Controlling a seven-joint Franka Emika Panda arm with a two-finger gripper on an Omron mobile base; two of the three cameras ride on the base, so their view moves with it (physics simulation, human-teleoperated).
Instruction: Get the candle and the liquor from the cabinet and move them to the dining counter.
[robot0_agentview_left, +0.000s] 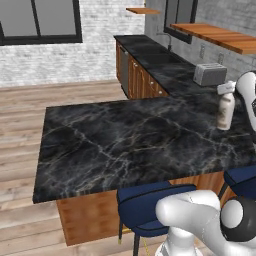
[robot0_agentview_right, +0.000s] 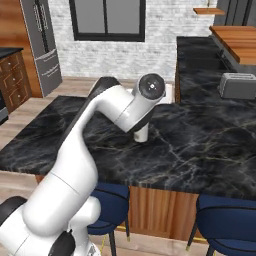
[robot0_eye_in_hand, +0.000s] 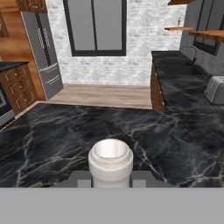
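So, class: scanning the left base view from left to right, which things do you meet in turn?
Window → dining counter → blue-seated stool → toaster → liquor, held upright above the dining counter at its right end.

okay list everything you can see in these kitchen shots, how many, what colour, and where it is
liquor: one, pale grey-white bottle, held upright above the dining counter's right part
dining counter: one, black marble with pale veins, centre
stools: two, blue seats, at the island's near side
toaster: one, silver, on the wall counter
cabinet: one, reddish-brown shelf, on the right wall
fridge: one, grey, far left
windows: dark frames, brick wall
end effector: one, at the bottle's neck, gripping it
arm: one, white
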